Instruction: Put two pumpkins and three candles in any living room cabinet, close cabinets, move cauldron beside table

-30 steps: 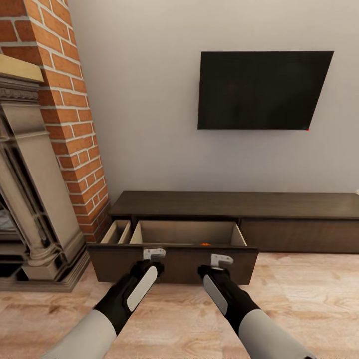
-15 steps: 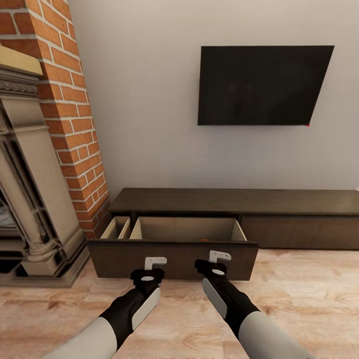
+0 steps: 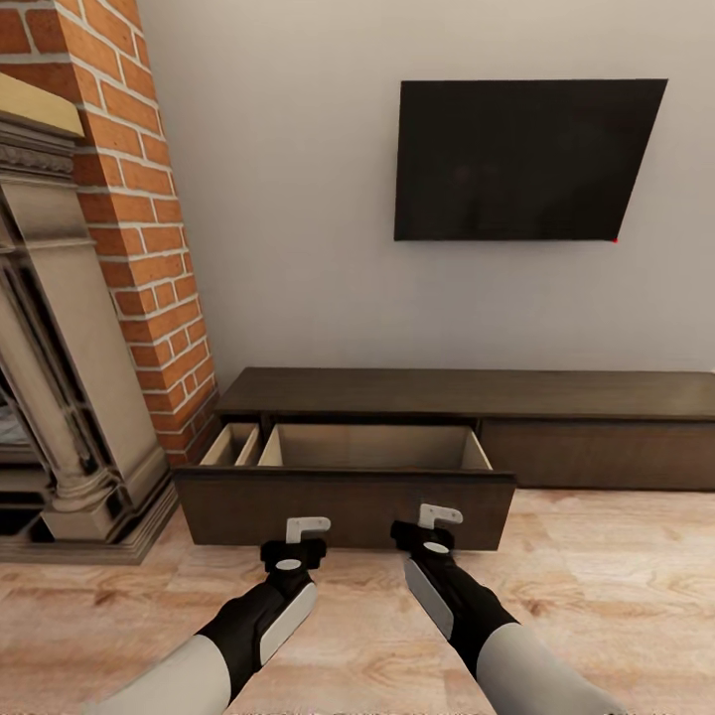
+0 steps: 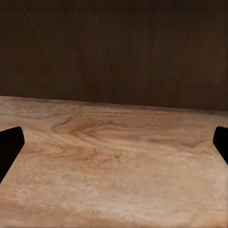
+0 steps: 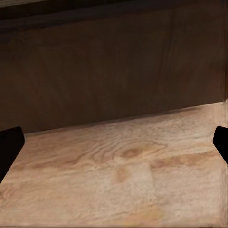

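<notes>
Your left end effector [image 3: 307, 527] and right end effector [image 3: 440, 520] hung low over the plank floor [image 3: 616, 596], both spread wide and holding nothing, just short of the dark front of the open drawer [image 3: 348, 501]. Behind it ran the long, low cabinet [image 3: 556, 397], with the drawer's tan inside showing. Above hung the black TV [image 3: 516, 159]; the brick fireplace [image 3: 119, 199] stood at your left.
</notes>
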Motion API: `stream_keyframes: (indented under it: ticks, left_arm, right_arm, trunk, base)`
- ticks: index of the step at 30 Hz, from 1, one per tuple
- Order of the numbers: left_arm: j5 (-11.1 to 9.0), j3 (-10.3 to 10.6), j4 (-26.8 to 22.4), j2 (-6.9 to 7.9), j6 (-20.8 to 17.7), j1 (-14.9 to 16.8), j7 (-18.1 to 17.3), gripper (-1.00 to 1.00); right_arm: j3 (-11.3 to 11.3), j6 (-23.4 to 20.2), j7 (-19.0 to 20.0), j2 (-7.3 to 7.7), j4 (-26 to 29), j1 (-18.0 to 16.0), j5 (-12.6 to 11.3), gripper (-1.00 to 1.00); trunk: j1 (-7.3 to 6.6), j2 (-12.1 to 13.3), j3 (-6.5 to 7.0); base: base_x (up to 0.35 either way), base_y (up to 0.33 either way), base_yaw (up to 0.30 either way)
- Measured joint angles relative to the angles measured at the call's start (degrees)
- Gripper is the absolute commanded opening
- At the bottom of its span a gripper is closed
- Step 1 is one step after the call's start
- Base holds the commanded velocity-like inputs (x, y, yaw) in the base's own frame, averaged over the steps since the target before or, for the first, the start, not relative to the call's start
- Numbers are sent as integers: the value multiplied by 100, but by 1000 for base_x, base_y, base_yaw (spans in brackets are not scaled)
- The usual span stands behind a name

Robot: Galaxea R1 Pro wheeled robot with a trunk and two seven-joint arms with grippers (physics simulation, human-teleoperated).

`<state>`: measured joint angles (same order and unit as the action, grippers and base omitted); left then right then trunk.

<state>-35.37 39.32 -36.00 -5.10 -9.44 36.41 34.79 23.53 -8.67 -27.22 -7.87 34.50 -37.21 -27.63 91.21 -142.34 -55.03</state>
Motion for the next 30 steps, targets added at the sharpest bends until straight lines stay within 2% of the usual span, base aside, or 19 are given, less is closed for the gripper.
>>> stream_keyframes:
  ticks: [2,9,26,30]
  left_arm:
    - [0,-5,-2,0,2,0,6,100]
    - [4,-17,-35,15,11,0,17,100]
    - [66,10,-87,15,329,0,4,100]
    - [66,5,-91,14,337,0,8,100]
  right_arm:
    - [66,120,1,0,-122,0,61,100]
    - [361,615,2,0,-391,0,109,100]
    - [397,1225,75,1,-614,1,153,100]
    - [396,1482,383,-1,-779,1,145,100]
  trunk:
    - [44,-80,-36]
    - [65,-95,-190]
    - [109,-119,-567]
    - [119,-124,-656]
  base:
    - [0,0,0]
    - [0,0,0]
    - [0,0,0]
    - [0,0,0]
